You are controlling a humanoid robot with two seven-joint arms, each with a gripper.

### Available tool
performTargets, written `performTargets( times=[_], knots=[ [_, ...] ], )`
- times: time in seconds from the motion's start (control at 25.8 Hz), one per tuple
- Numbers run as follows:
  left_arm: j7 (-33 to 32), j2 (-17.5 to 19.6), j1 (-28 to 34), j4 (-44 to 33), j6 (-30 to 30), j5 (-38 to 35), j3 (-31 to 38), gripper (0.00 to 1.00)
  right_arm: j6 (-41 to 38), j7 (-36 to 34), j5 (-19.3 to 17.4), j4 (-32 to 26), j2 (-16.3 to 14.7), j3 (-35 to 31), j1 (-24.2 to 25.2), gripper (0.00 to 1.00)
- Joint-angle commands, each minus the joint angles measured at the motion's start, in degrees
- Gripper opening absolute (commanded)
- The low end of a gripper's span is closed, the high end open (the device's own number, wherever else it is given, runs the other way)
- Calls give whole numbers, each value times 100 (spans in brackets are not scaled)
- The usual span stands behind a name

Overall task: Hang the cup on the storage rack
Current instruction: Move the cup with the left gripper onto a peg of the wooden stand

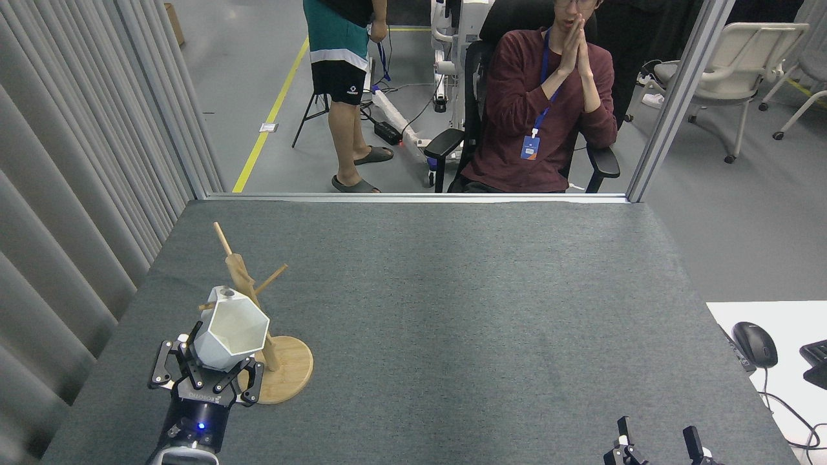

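My left gripper point(205, 374) is shut on the white faceted cup point(231, 330) at the near left of the table. The cup is held up with its open hexagonal mouth towards me and its pierced tab point(226, 295) uppermost. It overlaps the bamboo storage rack point(258, 316), hiding part of the post and of the left peg; whether they touch I cannot tell. The rack's round base point(291, 368) lies just right of the gripper. My right gripper point(658, 442) is at the bottom right edge, open, holding nothing.
Grey felt covers the table point(452, 310). A curtain point(77, 168) runs along the left side. A white desk corner with a mouse point(754, 343) is at the right. Beyond the far edge a person point(539, 103) sits in a chair and another point(342, 77) stands.
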Motion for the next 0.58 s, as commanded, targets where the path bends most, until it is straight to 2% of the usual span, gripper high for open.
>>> performTargets(
  times=[0.0,0.08,0.12,0.54],
  knots=[
    [-1,-15,-105,66,41,-37,-3,57,0,-4,-2,1,-3,-1,0,98],
    [-1,-15,-123,119,50,-28,-3,93,0,-4,-2,1,-3,-1,0,98],
    [8,-24,-132,145,50,-28,-3,96,0,-4,-2,1,6,-1,0,98],
    [184,2,-61,92,41,25,58,99,-8,-48,-2,1,6,-1,9,98]
  ],
)
